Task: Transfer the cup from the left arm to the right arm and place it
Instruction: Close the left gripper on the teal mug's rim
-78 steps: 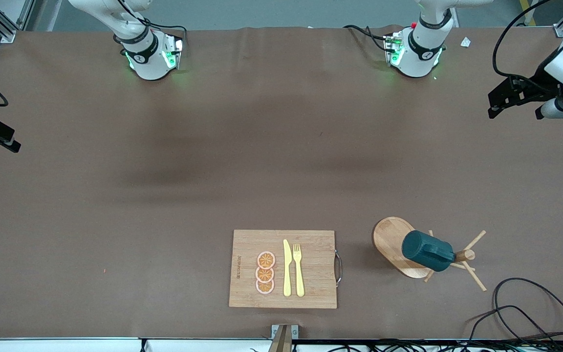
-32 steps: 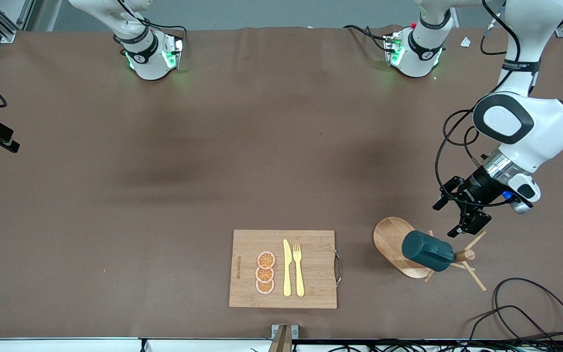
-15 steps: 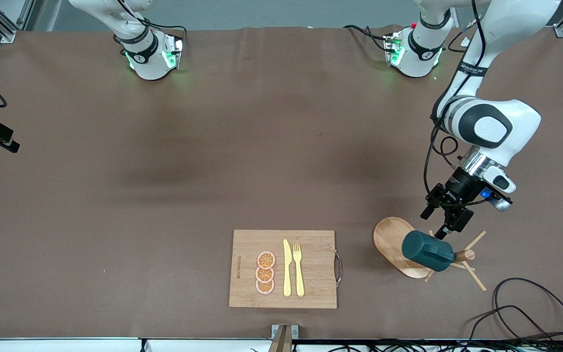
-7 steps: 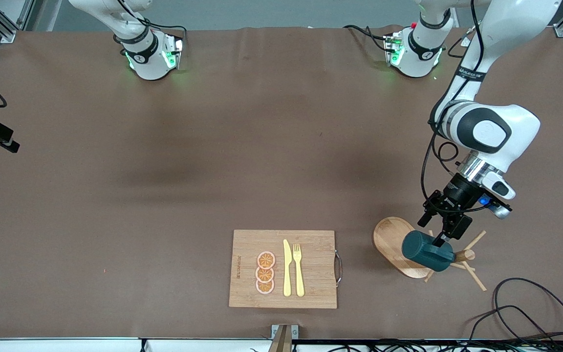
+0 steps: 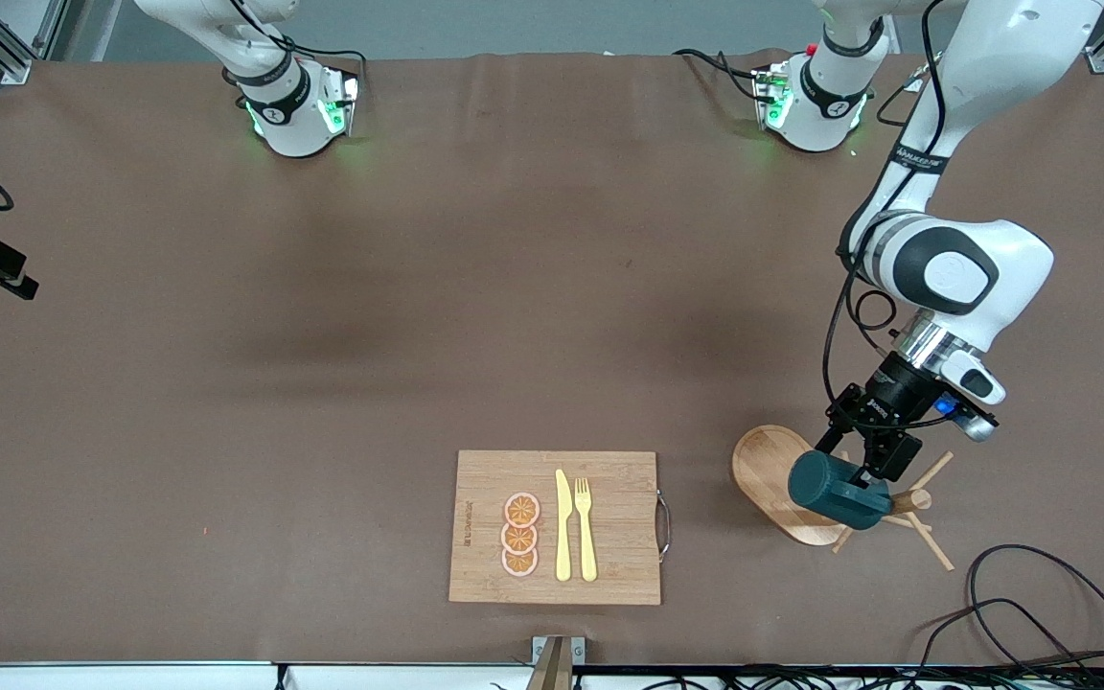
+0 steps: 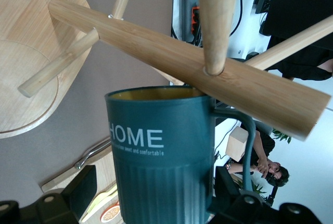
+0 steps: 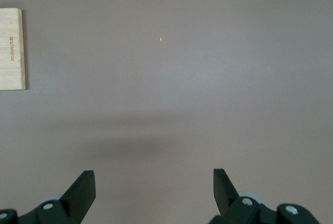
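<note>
None of the handover is done: the cup (image 5: 835, 492) hangs on the peg rack (image 5: 907, 501), the left gripper (image 5: 857, 458) spread open around it, ungripped; the right gripper (image 7: 154, 188) waits open at nine o'clock

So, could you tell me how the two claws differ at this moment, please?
The left claw is down at the cup on the peg rack, with a finger on each side of it; the right claw hangs over bare table with nothing between its fingers. Both are open.
</note>
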`<action>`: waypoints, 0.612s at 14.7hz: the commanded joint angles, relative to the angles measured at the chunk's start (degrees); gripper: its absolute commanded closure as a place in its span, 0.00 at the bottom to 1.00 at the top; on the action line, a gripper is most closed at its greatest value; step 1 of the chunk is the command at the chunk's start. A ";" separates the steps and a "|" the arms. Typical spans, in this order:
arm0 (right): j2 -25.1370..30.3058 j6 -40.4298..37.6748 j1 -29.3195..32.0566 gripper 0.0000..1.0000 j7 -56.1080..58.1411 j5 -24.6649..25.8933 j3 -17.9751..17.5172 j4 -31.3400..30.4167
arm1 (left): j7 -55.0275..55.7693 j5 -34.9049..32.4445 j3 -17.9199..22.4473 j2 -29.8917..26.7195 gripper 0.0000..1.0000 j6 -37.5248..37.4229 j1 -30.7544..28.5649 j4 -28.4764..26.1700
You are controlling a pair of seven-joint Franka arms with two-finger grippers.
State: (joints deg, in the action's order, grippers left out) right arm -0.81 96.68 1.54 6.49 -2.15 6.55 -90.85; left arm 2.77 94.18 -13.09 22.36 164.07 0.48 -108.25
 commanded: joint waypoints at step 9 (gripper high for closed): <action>0.72 0.52 1.10 0.00 0.11 0.39 -0.92 -0.91 | -1.72 2.68 -0.10 1.90 0.00 1.26 0.57 3.39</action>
State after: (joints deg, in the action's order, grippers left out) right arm -0.81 96.70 1.54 6.49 -2.15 6.55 -90.85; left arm 2.77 94.49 -13.09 22.98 164.07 0.53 -106.77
